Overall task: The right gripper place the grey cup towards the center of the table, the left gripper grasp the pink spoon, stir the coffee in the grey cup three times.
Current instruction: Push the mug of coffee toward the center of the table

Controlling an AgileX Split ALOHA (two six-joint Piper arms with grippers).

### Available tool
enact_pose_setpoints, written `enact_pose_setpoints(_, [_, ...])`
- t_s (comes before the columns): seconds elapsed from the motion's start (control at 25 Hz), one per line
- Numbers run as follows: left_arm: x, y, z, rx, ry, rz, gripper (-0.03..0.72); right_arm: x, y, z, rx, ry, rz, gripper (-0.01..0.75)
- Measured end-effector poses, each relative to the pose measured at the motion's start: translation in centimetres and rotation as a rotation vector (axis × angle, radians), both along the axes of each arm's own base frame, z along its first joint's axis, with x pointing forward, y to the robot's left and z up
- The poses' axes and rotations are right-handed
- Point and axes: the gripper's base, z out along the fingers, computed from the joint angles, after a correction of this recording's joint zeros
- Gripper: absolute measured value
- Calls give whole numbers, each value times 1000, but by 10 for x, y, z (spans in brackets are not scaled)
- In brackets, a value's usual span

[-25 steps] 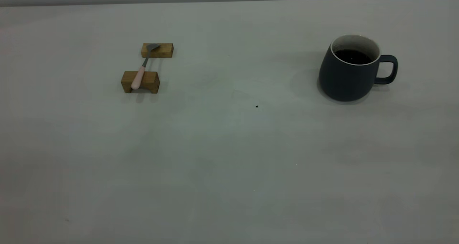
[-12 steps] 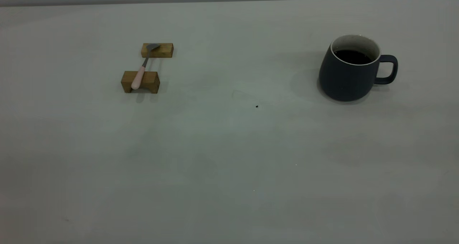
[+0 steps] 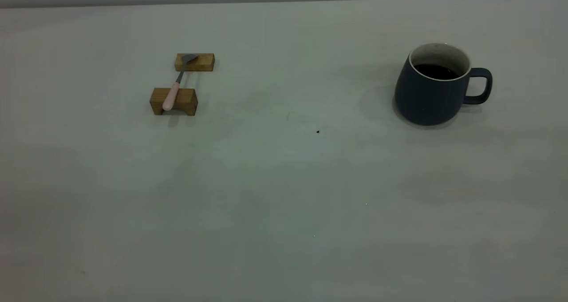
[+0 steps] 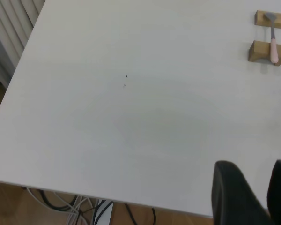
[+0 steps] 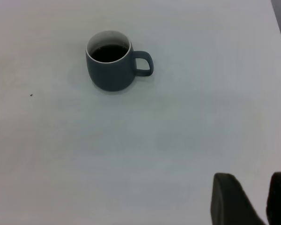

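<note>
The grey cup [image 3: 428, 95] stands upright at the table's [image 3: 284, 182] right side with its handle pointing right, and dark coffee [image 3: 437, 71] shows inside it. The pink spoon [image 3: 172, 93] lies across two wooden blocks at the left, bowl on the far block. Neither gripper shows in the exterior view. In the left wrist view my left gripper [image 4: 253, 164] hovers near the table's edge, open and empty, far from the spoon [image 4: 273, 49]. In the right wrist view my right gripper [image 5: 253, 176] is open and empty, well away from the cup [image 5: 110, 70].
The far wooden block [image 3: 194, 62] and the near one [image 3: 173, 101] hold the spoon off the table. A tiny dark speck [image 3: 317, 132] lies near the middle. In the left wrist view, cables [image 4: 84, 206] hang below the table's edge.
</note>
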Motion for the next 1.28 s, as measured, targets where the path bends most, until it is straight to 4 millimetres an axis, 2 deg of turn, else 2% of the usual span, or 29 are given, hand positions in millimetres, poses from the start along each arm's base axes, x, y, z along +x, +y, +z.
enact_pose_setpoints(0.36, [0,0,0,0,0,0,262,0,5,1,63,-1,25,253])
enact_pose_setpoints(0.44, [0,0,0,0,0,0,262,1,6,3,77,5,26,295])
enact_pose_setpoints(0.56, [0,0,0,0,0,0,262,12,6,13,72,49,27,454])
enact_pose_setpoints(0.68, [0,0,0,0,0,0,262,39,6,25,26,123,46,647])
enact_pose_setpoints(0.76, [0,0,0,0,0,0,262,65,6,29,-9,202,72,706])
enact_pose_setpoints(0.84, [0,0,0,0,0,0,262,91,7,30,-48,272,113,720])
enact_pose_setpoints(0.96, [0,0,0,0,0,0,262,133,8,18,-129,388,201,718])
enact_pose_setpoints(1.12, [0,0,0,0,0,0,262,184,9,-16,-248,490,352,706])
enact_pose_setpoints(1.28, [0,0,0,0,0,0,262,222,16,-50,-343,526,514,694])
